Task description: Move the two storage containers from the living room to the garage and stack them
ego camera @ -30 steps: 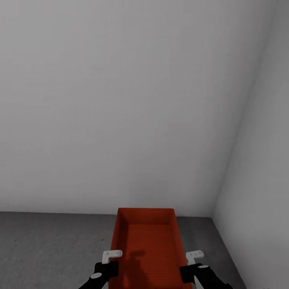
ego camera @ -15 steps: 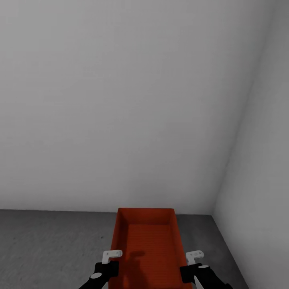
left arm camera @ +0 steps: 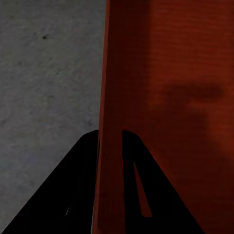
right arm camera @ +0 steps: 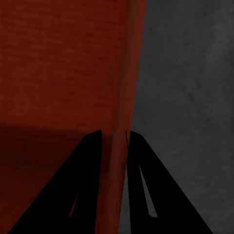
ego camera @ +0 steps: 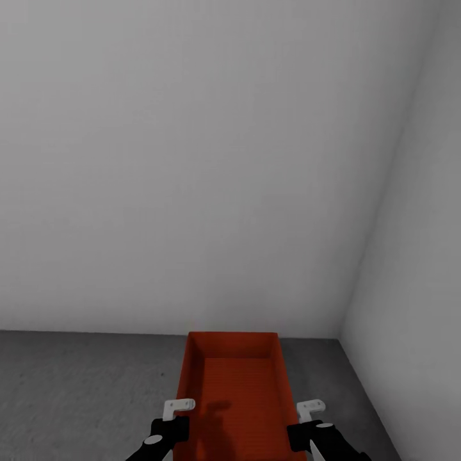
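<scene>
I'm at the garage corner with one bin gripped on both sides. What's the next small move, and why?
Probably lower both arms evenly to set the bin on the floor. The left gripper and right gripper each clamp a side wall, concrete shows beneath, and the walls are close ahead. Whether it already touches the floor I cannot tell.

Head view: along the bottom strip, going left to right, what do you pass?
floor → left gripper → storage container → right gripper → right-hand wall.
</scene>
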### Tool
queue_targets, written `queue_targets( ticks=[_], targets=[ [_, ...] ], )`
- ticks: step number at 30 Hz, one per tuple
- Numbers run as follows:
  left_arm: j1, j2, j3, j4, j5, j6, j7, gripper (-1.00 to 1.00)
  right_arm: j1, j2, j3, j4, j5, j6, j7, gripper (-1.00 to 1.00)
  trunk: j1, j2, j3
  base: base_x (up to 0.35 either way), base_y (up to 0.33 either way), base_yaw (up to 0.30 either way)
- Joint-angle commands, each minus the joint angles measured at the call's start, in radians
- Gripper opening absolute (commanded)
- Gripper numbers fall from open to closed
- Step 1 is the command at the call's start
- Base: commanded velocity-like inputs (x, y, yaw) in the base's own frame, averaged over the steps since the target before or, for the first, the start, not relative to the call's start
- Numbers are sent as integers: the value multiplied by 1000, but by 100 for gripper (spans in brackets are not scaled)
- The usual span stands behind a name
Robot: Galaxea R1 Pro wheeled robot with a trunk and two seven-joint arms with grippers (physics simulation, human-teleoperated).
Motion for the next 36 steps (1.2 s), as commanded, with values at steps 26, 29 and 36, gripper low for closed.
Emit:
queue_targets(
  ticks=[26, 29, 36],
  targets=[
    [-1, 42, -4, -4, 0, -3, 3, -100, 0, -11, 8, 0, -12, 7, 8, -100, 100, -183, -82, 0, 0, 0],
    [-1, 42, -4, -4, 0, -3, 3, -100, 0, -11, 8, 0, -12, 6, 8, -100, 111, -204, -92, 0, 0, 0],
    [-1, 42, -4, -4, 0, -3, 3, -100, 0, -11, 9, 0, -12, 7, 8, -100, 138, -253, -114, 0, 0, 0]
  ],
)
